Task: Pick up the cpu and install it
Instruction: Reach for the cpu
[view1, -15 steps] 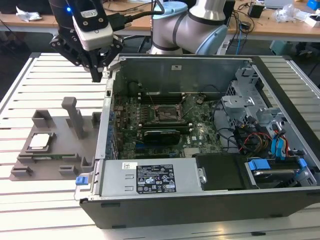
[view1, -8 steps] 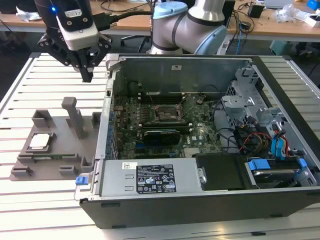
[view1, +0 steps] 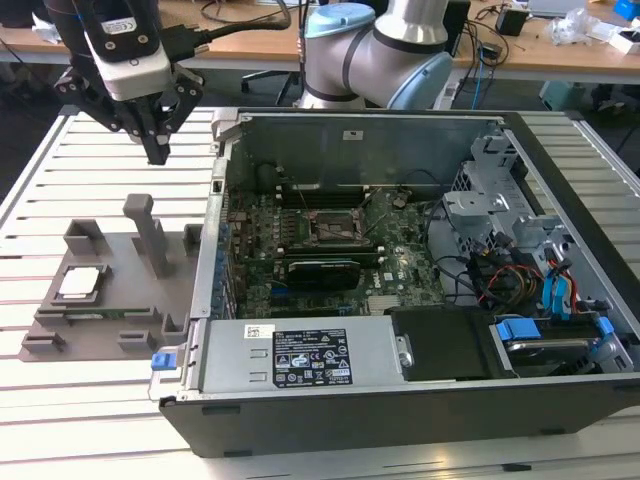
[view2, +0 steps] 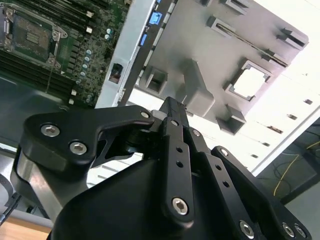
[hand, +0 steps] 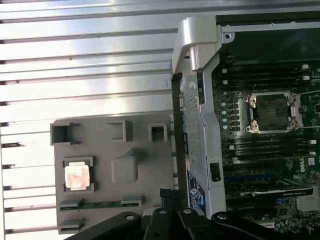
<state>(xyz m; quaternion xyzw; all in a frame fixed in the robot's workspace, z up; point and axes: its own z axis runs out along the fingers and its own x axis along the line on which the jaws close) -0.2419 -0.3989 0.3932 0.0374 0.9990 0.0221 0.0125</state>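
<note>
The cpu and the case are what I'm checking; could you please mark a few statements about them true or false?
The cpu lies in a recess of the grey tray. True.
The gripper holds the cpu. False: it hangs above the tray, apart from the cpu.
The socket on the motherboard is empty. True.
The case is closed. False: its side is open, the motherboard showing.
</note>
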